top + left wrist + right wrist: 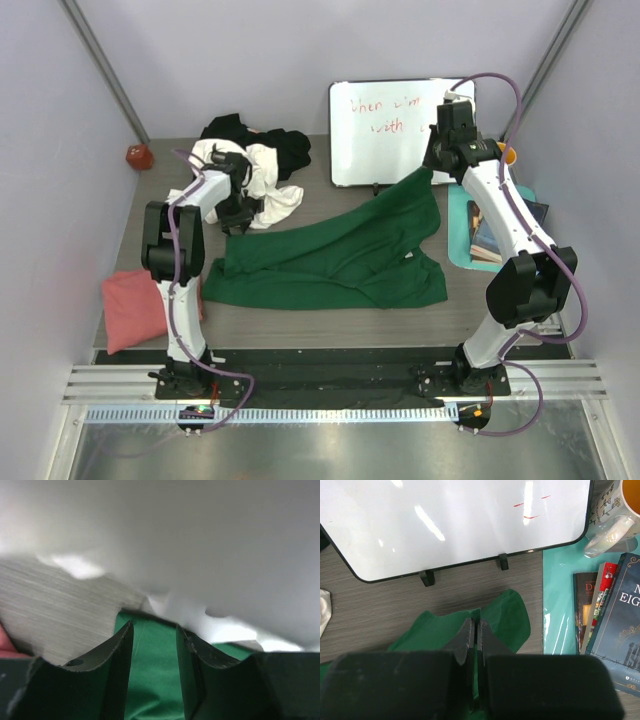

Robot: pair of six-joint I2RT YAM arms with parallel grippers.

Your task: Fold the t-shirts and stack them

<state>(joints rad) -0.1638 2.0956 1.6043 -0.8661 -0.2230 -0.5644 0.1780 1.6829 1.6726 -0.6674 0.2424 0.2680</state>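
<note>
A white blur too close to make out fills most of the left wrist view. Below it the left fingers (126, 635) stand parted over the green tee (155, 680); whether they touch it I cannot tell. The right fingers (472, 630) are pinched shut on a fold of the green tee, lifted near the whiteboard (445, 520), and the rest lies spread mid-table (300, 325). The right wrist view shows the mug (610, 515) holding something orange-yellow, beside books (615, 605) cut off on the mat (560, 600). The top view shows the white tee (265, 180) and black tee (290, 150) heaped back left, and the pink tee (130, 305) near left.
</note>
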